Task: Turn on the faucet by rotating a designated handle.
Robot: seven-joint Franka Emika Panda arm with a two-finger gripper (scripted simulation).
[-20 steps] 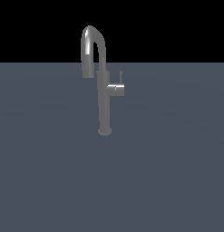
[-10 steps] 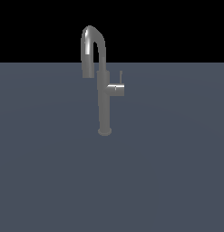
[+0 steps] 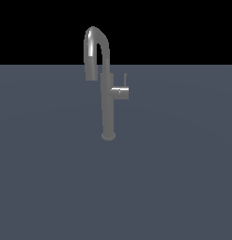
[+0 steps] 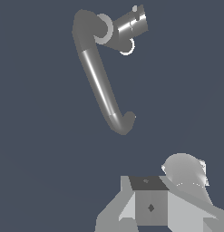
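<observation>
Looking down from the wrist camera, part of the gripper (image 4: 152,206) shows nearest as pale grey blocks at the picture's edge; its fingers are out of sight, so I cannot tell whether they are open or closed. It hangs well apart from the faucet (image 4: 97,81), touching nothing. Farther off, the faucet (image 3: 107,98) stands upright on the dark grey floor (image 3: 174,178), its arched spout curving down toward the exterior view's left. The handle (image 3: 121,91) sticks out sideways from the column toward the exterior view's right, its thin lever pointing up.
</observation>
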